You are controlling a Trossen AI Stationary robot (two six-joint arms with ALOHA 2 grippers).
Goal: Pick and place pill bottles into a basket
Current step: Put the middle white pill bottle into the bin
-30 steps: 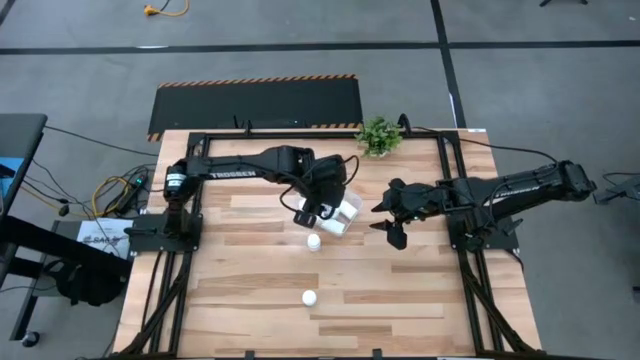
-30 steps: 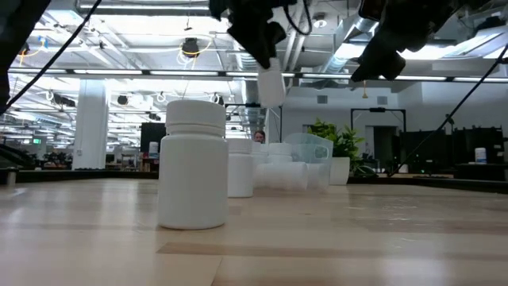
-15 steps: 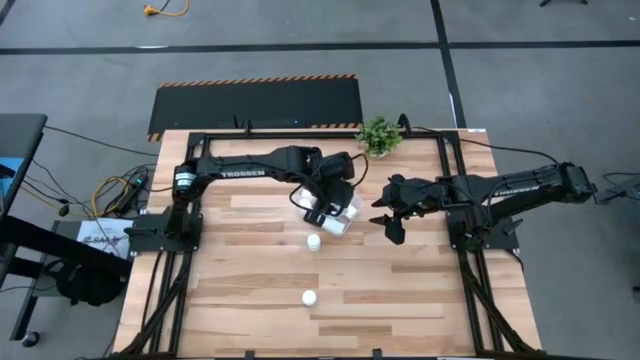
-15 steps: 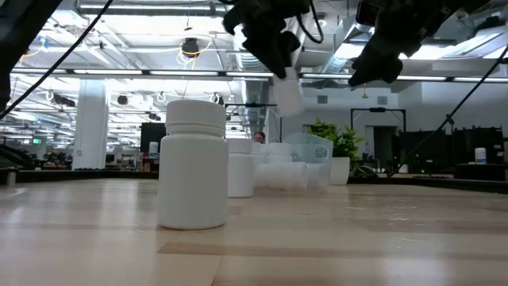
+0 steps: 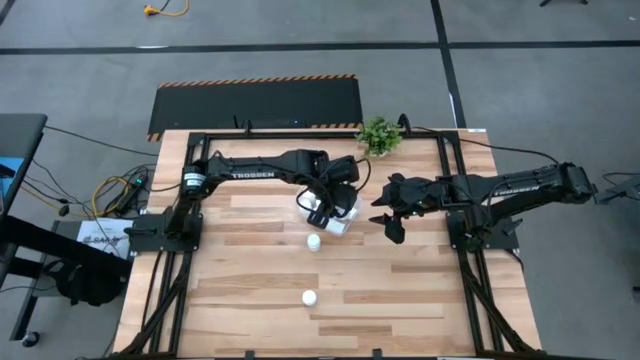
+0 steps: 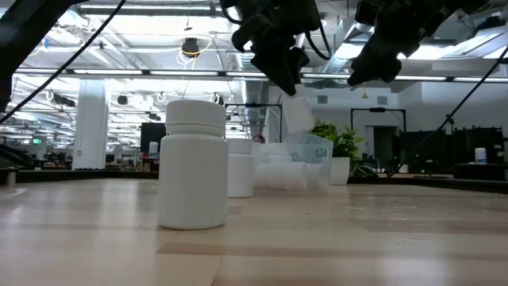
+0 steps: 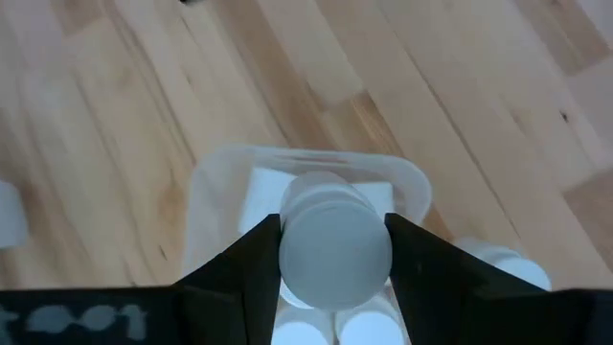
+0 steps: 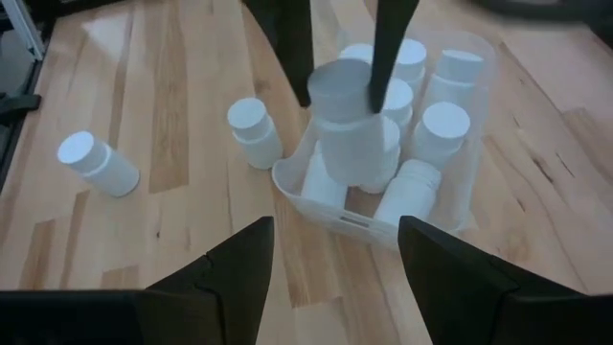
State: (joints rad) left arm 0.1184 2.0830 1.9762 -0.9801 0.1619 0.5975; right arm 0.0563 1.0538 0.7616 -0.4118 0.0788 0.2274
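Observation:
My left gripper is shut on a white pill bottle, held in the air over the clear plastic basket. The basket stands on the table and holds several white bottles. Two more bottles stand upright on their bases nearer the front edge: one beside the basket and one farther toward the front. My right gripper is open and empty, above the table just right of the basket. My left gripper pinches the bottle's capped upper end between its two fingers, one on either side. The fingers come from above, pointing down. The bottle hangs below them, slightly tilted, lifted clear over the bottles in the basket.
A small green potted plant stands at the table's far edge, behind the basket. The arms' black frames run along the left and right edges. Bare wood lies toward the table's front, around the two loose bottles.
My left gripper has carried the bottle toward the table's right edge and a little down, staying over the basket. It has stayed shut on the bottle.

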